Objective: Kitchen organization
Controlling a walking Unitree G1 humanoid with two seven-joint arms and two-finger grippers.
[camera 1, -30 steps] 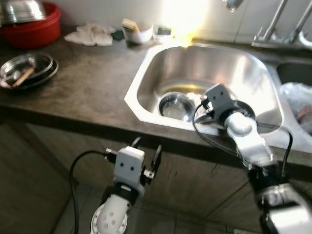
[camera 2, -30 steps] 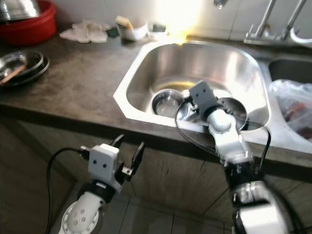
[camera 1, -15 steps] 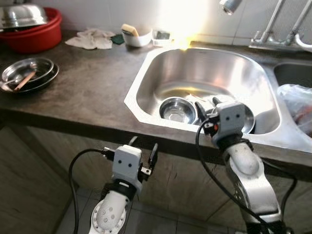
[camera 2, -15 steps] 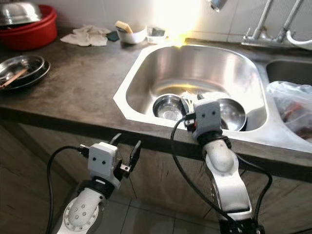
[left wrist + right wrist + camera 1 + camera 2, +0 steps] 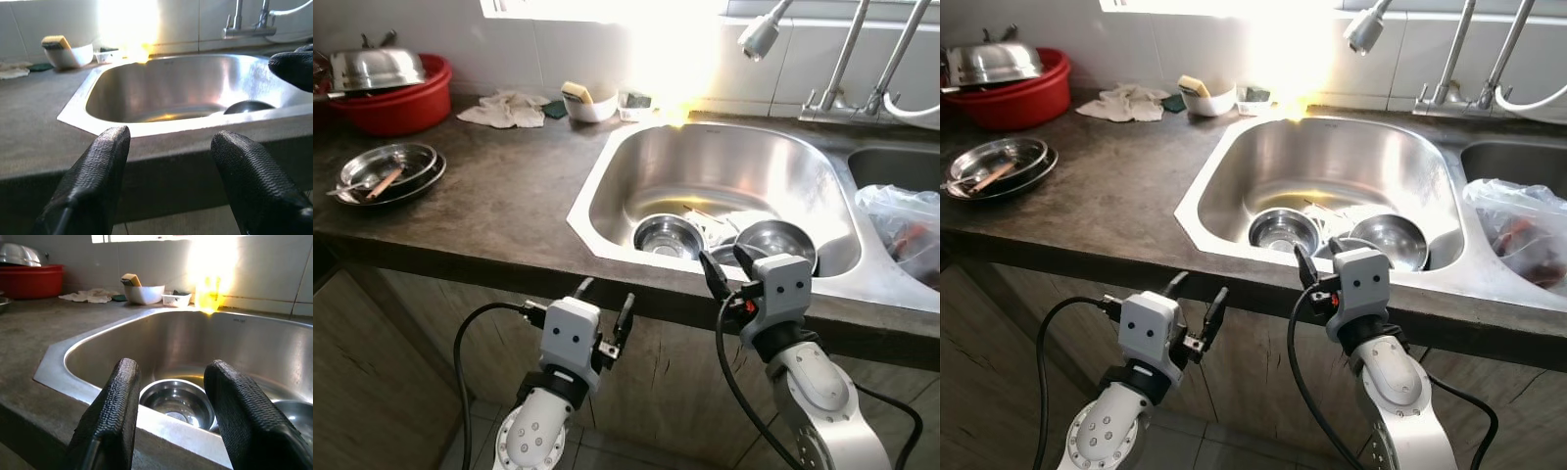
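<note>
- Nearest, at 7 o'clock: left gripper (image 5: 603, 305), fingers spread and empty, pointing forward just above counter (image 5: 499, 196) height in front of the cabinet.
- At 5 o'clock: right gripper (image 5: 726, 270), fingers likewise spread, holding nothing, poised just at the near rim of the sink (image 5: 607, 171).
- Straight ahead in the basin: two steel bowls side by side, left bowl (image 5: 668, 235) and right bowl (image 5: 775, 241), with cutlery (image 5: 717, 223) lying between and behind them.
- At 3 o'clock: plastic bag (image 5: 906, 215) in the neighbouring basin.
- At 10 o'clock on the counter: stacked steel plates (image 5: 386, 173) with a utensil resting on them.
- Farther, at 11 o'clock: red basin (image 5: 396, 103) holding a steel pot, then a white cloth (image 5: 507, 110).
- At 12 o'clock by the wall: small white bowl with sponge (image 5: 583, 101); sprayer tap (image 5: 762, 34) overhead.
- Likely risk: right fingers striking the sink rim on the way in, or a slick, curved bowl slipping from the pinch and clattering onto the cutlery.
</note>
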